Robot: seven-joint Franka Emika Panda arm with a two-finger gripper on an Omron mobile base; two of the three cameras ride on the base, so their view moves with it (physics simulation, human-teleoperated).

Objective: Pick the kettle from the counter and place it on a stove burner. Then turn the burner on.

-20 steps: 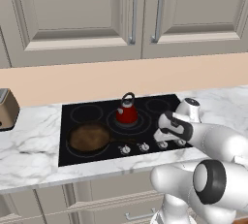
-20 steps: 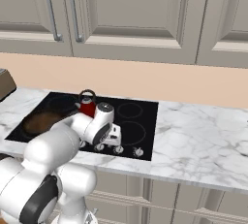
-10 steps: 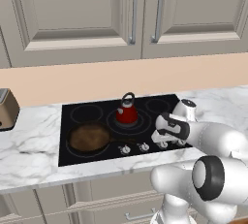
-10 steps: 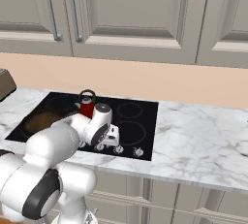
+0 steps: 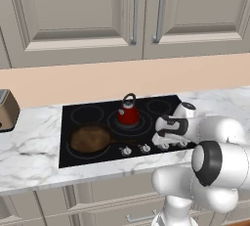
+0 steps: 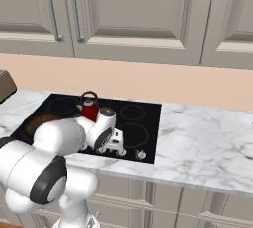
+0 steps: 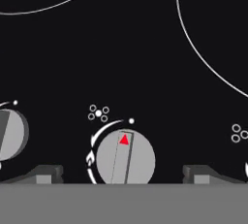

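Observation:
The red kettle [image 5: 128, 115] [image 6: 89, 108] stands upright on the stove burner [image 5: 145, 123] at the middle of the black cooktop, with nothing gripping it. My gripper [image 5: 170, 145] [image 6: 115, 149] hangs low over the knob row at the cooktop's front edge, to the right of the kettle and nearer the front. In the hand view, the gripper [image 7: 124, 173] is open, and its fingertips [image 7: 46, 173] straddle a round grey knob [image 7: 126, 159] marked with a red triangle. The white marble counter [image 5: 29, 146] surrounds the cooktop.
A brown frying pan [image 5: 90, 138] sits on the front left burner, its handle pointing right toward the knobs [image 5: 126, 150]. A toaster [image 5: 7, 110] stands at the far left. Beige cabinets [image 5: 132, 10] hang above. Another knob [image 7: 9, 133] lies left of the marked one.
My hand has come slightly down and a little to the left, still just over the knob row. The kettle and pan have not moved.

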